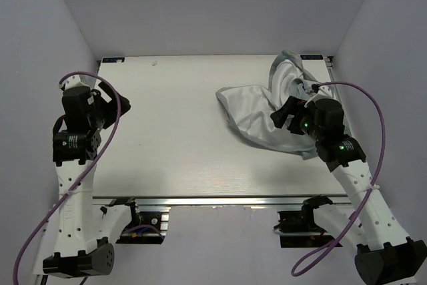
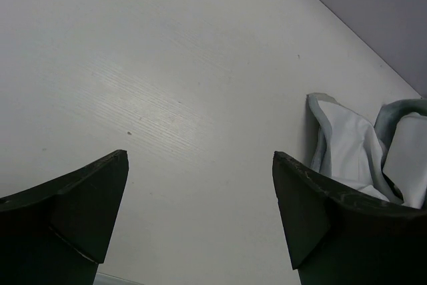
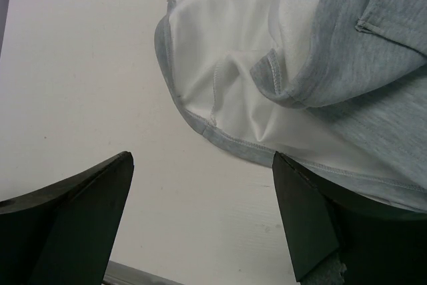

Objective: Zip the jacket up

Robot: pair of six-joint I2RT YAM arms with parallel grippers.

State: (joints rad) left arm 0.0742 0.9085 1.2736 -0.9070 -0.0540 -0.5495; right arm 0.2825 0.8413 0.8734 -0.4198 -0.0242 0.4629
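From above, the jacket [image 1: 257, 108] lies crumpled at the upper right of the table [image 1: 180, 131], under my right gripper [image 1: 285, 115]. My left gripper [image 1: 115, 101] is at far left. Left wrist: fingers apart, jacket [image 2: 347, 151] at right edge. Right wrist: fingers apart, jacket [image 3: 267, 65] fills upper right.

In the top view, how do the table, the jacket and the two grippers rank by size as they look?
Largest: the table. Then the jacket. Smallest: the left gripper and the right gripper, about alike, so unranked.

Soft grey knit jacket [image 3: 373, 65] with smooth pale lining; table [image 1: 173, 131] of matt, faintly grained white wood
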